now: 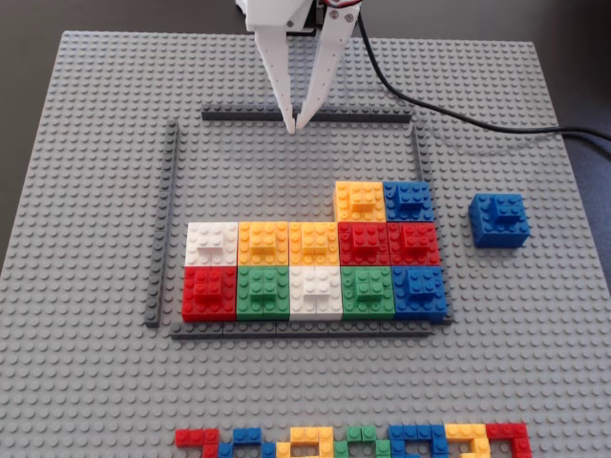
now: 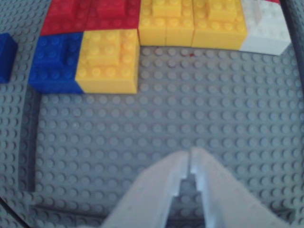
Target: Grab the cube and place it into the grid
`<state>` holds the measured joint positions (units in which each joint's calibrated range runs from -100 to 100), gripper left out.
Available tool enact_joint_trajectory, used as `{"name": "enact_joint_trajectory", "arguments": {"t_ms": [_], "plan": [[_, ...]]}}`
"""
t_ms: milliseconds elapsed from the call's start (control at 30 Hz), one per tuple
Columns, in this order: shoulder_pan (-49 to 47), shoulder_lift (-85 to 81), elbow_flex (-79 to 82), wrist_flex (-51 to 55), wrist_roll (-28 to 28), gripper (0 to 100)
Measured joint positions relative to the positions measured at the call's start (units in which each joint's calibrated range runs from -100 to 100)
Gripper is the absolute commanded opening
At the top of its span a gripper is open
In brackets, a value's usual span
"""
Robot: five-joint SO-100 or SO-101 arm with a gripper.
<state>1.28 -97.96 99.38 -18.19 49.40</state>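
So the cube point(image 1: 498, 220) is sitting on the grey baseplate point(image 1: 86, 363) outside the grid point(image 1: 168, 219), just right of the right-hand frame strip in the fixed view, level with the partial third row, and nothing is touching it. In the wrist view only a sliver of it shows at the left edge point(image 2: 5, 56). Looks to me like the pick hasn't started for this one. The grid itself has two full rows of five coloured cubes at the near side, plus a yellow one point(image 1: 360, 201) and a blue one point(image 1: 409, 200) at the right end of the third row, so there's open space to the left of those and at the far side. The gripper point(image 1: 295, 127) is well away from the cube, tips down over the far frame strip, fingers pinched together with nothing between them. My guess is it needs to swing right and open up before anything happens.
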Motion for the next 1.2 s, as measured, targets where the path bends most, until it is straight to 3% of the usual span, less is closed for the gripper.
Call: {"name": "enact_joint_trajectory", "arguments": {"t_ms": [233,1200], "plan": [[-2.6,0.0,0.0,1.2,-3.2,0],[-5.5,1.3,-7.4,3.7,-3.2,0]]}}
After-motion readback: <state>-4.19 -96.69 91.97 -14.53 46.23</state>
